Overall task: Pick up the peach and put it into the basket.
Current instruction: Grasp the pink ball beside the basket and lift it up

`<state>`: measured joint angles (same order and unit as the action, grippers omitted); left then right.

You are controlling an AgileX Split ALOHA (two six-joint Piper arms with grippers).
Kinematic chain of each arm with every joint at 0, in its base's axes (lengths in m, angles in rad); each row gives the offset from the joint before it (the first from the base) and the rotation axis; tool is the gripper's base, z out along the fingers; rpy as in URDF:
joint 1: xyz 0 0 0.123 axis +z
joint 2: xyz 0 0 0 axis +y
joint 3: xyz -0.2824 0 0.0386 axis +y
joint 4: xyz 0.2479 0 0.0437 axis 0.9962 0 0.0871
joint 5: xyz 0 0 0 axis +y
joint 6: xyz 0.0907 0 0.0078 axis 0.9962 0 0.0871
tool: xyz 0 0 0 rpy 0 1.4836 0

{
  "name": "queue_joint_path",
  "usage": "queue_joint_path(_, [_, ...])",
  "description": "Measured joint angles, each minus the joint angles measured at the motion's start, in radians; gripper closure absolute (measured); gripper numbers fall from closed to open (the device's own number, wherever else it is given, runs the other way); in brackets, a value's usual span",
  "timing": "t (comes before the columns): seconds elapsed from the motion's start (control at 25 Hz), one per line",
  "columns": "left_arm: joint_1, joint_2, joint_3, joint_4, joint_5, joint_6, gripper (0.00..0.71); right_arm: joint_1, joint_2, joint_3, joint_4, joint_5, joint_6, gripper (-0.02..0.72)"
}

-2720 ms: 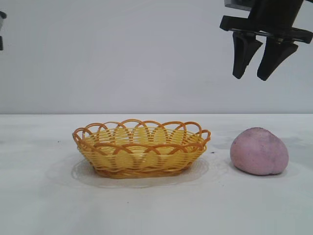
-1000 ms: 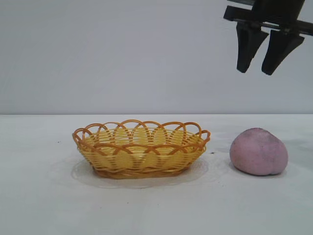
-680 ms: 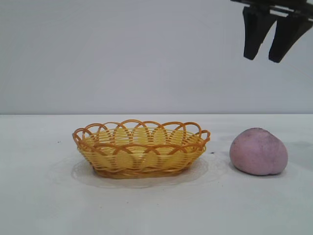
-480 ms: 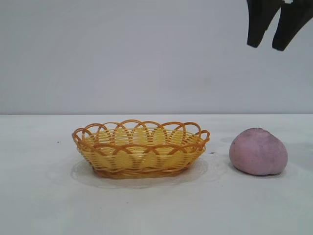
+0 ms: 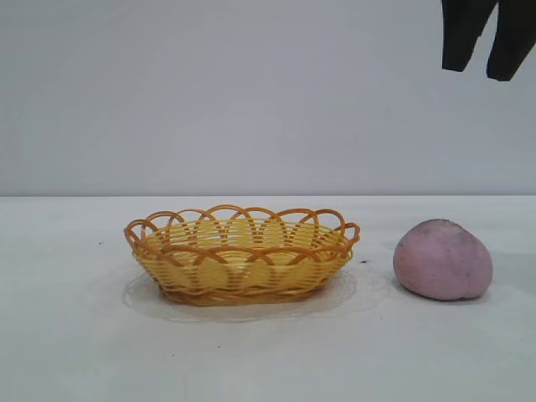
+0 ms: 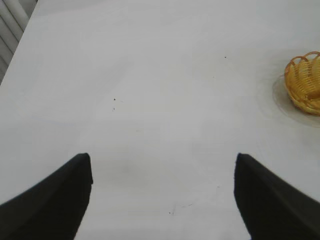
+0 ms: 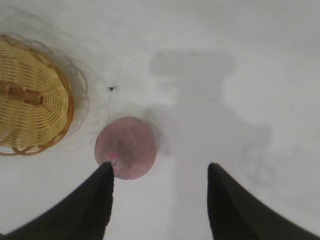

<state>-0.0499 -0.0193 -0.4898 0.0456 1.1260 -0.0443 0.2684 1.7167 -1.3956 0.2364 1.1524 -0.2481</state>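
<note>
Two things sat on the white table: the basket and, apart to its right, the peach. Right gripper hung high above the peach, fingers spread, gripping nothing. Left gripper hovered spread over bare tabletop, probably parked.
</note>
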Motion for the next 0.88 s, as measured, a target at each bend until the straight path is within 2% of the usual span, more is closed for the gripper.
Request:
queue_joint_path(0.24, [0.0,0.0,0.0,0.0,0.0,0.002,0.193,0.006,0.078,0.0,0.02,0.046,0.0,0.295])
queue_joint_path(0.36, [0.0,0.0,0.0,0.0,0.0,0.002,0.193,0.044,0.126,0.0,0.018,0.054,0.0,0.295])
queue_joint_path(0.64, [0.0,0.0,0.0,0.0,0.0,0.002,0.193,0.127,0.202,0.0,-0.068,0.054,0.064,0.295])
queue_joint_path(0.88, [0.0,0.0,0.0,0.0,0.0,0.002,0.193,0.127,0.233,-0.002,-0.079,0.054,0.075,0.295])
